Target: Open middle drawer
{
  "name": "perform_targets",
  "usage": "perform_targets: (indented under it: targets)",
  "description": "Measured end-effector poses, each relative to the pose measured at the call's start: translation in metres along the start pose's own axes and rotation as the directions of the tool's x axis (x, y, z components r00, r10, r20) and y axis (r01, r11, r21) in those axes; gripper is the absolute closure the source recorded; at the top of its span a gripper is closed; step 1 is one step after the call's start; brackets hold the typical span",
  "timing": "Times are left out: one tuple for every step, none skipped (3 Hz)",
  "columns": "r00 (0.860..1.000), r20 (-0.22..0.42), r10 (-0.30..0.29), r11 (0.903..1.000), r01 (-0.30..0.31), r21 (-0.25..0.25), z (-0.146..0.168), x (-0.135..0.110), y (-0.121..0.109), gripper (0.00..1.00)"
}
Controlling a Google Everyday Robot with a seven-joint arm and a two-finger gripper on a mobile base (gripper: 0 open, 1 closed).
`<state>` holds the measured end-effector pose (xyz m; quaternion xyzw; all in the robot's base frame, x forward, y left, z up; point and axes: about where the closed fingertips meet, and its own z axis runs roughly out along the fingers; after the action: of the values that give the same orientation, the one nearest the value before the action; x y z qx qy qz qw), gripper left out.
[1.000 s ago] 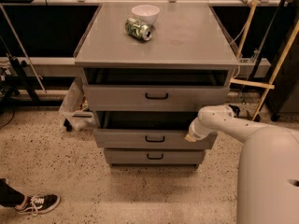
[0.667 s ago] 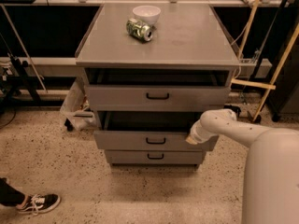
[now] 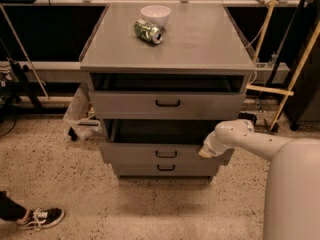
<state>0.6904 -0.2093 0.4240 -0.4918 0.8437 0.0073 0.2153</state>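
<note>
The middle drawer (image 3: 140,153) had come further out over the last second. Its front sat lower in view and overlapped the top of the bottom drawer (image 3: 165,169) beneath, with a dark gap open behind it. The end effector (image 3: 205,152) had travelled with it and was pressed against the right end of that front, well to the side of the handle (image 3: 166,154). Whether it was spread or closed could not be told. The top drawer (image 3: 167,104) of the cabinet (image 3: 200,49) stood ajar too. The task looked largely done, with perhaps a little travel left.
</note>
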Motion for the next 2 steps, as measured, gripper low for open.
perform_targets:
  targets:
    - [1.000, 0.000, 0.000, 1.0000, 0.000, 0.000, -0.0042, -0.0017, -0.0009, 1.00]
    - [1.000, 0.005, 0.010, 0.9999, -0.010, -0.002, -0.0088, 0.0018, 0.0057, 1.00]
